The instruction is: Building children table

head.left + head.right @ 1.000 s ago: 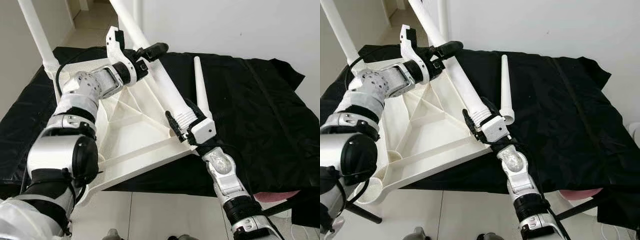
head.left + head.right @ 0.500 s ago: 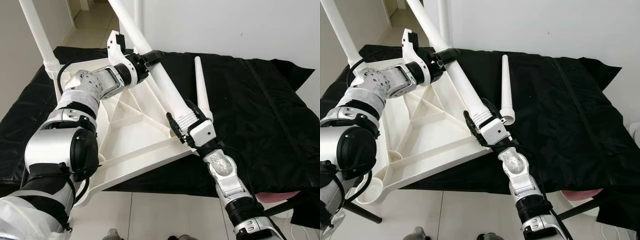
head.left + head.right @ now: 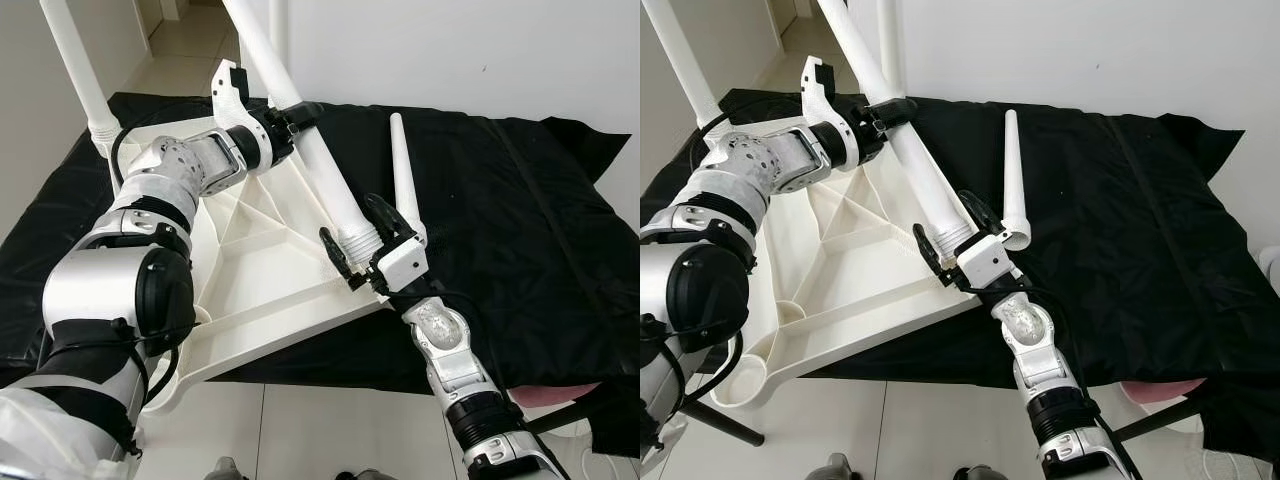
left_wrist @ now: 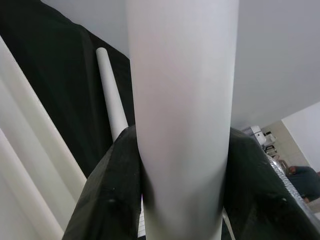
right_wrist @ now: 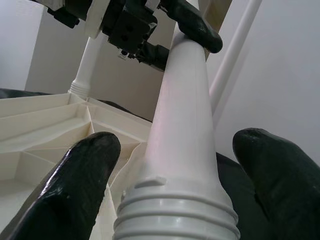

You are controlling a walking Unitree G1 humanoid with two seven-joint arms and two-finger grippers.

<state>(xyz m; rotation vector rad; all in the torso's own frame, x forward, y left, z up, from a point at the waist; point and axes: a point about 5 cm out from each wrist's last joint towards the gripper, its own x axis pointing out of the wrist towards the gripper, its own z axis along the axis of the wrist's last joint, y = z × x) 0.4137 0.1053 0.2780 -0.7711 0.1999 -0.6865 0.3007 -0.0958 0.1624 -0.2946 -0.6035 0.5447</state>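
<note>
White tabletop [image 3: 262, 268] lies upside down on a black cloth [image 3: 520, 230], ribbed underside up, its near corner hanging off the cloth's front edge. One leg [image 3: 318, 170] is held w/ its threaded base above the tabletop's right corner and leans up toward the back left. Left gripper [image 3: 292, 113] is clamped on that leg partway up; in the left wrist view both fingers [image 4: 107, 200] press against its sides. Right gripper [image 3: 357, 240] sits at the leg's threaded collar, fingers [image 5: 80, 185] spread to either side, not touching it. A loose leg [image 3: 403, 175] lies flat on the cloth just right of the tabletop's corner, tip toward the back edge. Another leg [image 3: 78, 70] stands up at the tabletop's far left corner.
</note>
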